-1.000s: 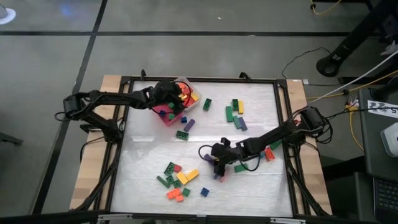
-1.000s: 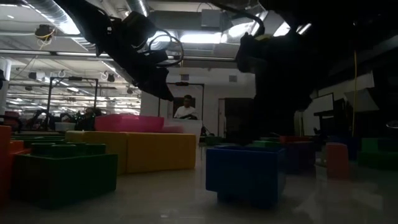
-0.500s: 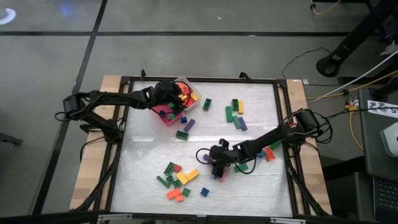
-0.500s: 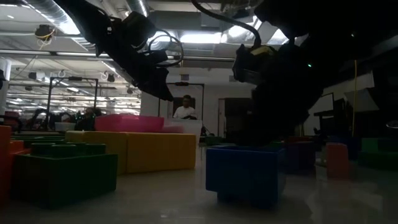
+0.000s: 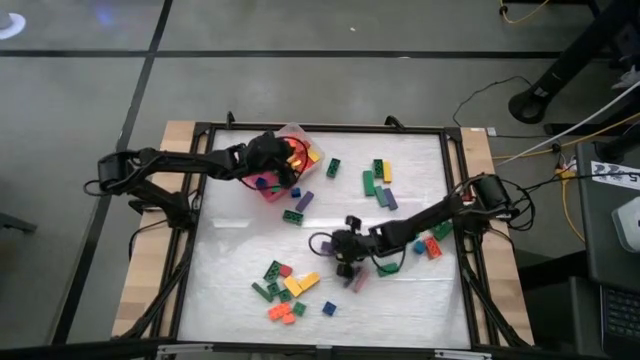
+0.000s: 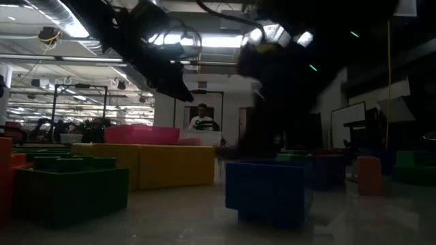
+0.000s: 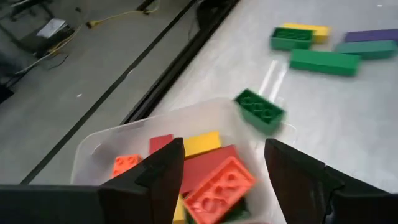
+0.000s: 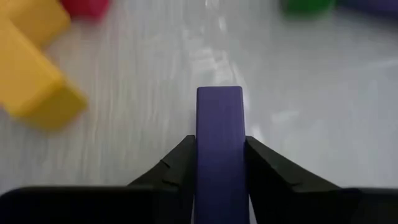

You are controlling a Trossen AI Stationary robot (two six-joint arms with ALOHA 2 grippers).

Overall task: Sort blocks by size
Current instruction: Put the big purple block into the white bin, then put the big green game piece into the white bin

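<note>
The right gripper point(image 5: 349, 270) sits low in the middle of the high view, its two dark fingers point(image 8: 180, 165) pressed against both sides of a purple bar point(image 8: 219, 146), which the right wrist view shows held lengthwise between them above the white table point(image 5: 420, 310). A yellow brick point(image 8: 34, 78) lies to the upper left of that wrist picture. In the high view, a loose cluster of blocks point(image 5: 285, 285), green, red, yellow and orange, lies left of this gripper toward the lower centre of the frame, with a small blue one nearby. More blocks, green, yellow and purple, lie above it in the upper middle. The left gripper point(image 5: 278, 168) hangs over the clear tray point(image 7: 93, 149) in the upper left part of the table, its fingers spread apart and holding nothing; red, yellow and orange bricks lie in the tray below, and a green brick point(image 7: 260, 111) rests just beside the tray's rim.
</note>
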